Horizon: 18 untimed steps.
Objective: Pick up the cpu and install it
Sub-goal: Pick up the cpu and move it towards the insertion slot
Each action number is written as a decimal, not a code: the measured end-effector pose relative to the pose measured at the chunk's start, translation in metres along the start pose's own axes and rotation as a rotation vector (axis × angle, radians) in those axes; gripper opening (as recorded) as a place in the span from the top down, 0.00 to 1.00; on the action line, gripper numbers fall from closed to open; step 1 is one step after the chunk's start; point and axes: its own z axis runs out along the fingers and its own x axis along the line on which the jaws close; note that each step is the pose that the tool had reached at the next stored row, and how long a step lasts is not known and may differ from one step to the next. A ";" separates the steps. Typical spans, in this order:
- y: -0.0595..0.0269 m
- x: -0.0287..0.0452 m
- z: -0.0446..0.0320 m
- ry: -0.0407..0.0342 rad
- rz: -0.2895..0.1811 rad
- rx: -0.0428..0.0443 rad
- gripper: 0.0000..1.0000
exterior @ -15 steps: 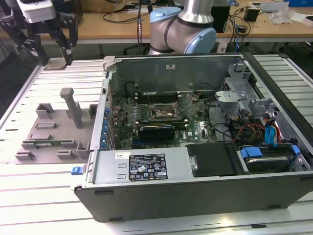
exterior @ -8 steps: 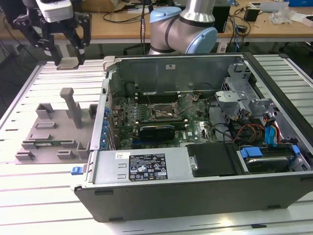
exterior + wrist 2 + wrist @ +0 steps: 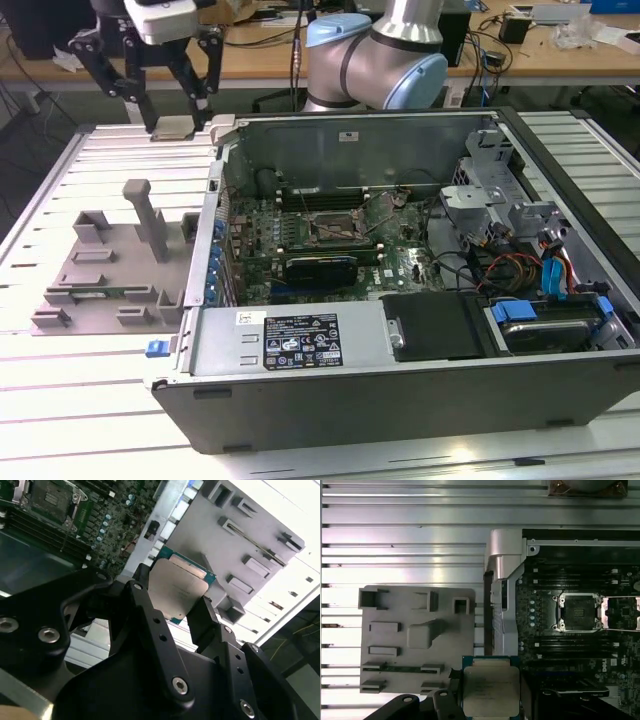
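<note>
The cpu [image 3: 174, 127], a small flat square chip with a silvery top, hangs in the air with my gripper [image 3: 172, 118] shut on its edges. In the exterior view it sits high at the left, above the table's far side, beyond the grey fixture tray [image 3: 110, 265]. Both wrist views show the cpu [image 3: 177, 587] [image 3: 490, 692] between the black fingers [image 3: 145, 605], over the edge of the computer case. The dark motherboard socket [image 3: 335, 228] [image 3: 579, 612] lies inside the case, its metal frame flipped open, well apart from the chip.
The open computer case [image 3: 420, 380] fills the table's middle and the exterior view's right, with drive bays and cables [image 3: 520, 260] inside. The fixture tray's upright posts [image 3: 145, 215] stand beside the case wall [image 3: 215, 230]. The arm's body [image 3: 390, 50] rises behind the case.
</note>
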 end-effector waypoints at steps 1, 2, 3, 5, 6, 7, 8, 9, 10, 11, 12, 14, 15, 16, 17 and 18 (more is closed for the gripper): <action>0.0000 -0.0083 0.0001 0.0001 0.000 0.0001 0.45; 0.0001 -0.0159 0.0001 0.0001 0.000 0.0001 0.45; 0.0001 -0.0221 0.0003 0.0000 0.000 0.0001 0.45; 0.0002 -0.0353 0.0005 0.0000 0.000 0.0000 0.45; 0.0002 -0.0395 0.0006 0.0000 0.000 0.0000 0.45; 0.0002 -0.0446 0.0006 0.0001 0.000 0.0001 0.45; 0.0002 -0.0496 0.0006 0.0001 0.000 0.0001 0.45; 0.0002 -0.0541 0.0007 0.0001 0.000 0.0001 0.45; 0.0002 -0.0573 0.0007 0.0001 0.000 0.0001 0.45; 0.0003 -0.0625 0.0008 0.0001 0.000 0.0001 0.45; 0.0003 -0.0681 0.0009 0.0000 0.000 0.0000 0.45; 0.0003 -0.0790 0.0011 0.0000 0.000 0.0000 0.45; 0.0004 -0.0855 0.0012 0.0000 0.000 0.0000 0.45; 0.0004 -0.0883 0.0012 0.0001 0.000 0.0001 0.45; 0.0004 -0.0912 0.0012 0.0001 0.000 0.0002 0.45; 0.0004 -0.0935 0.0013 0.0001 0.000 0.0001 0.45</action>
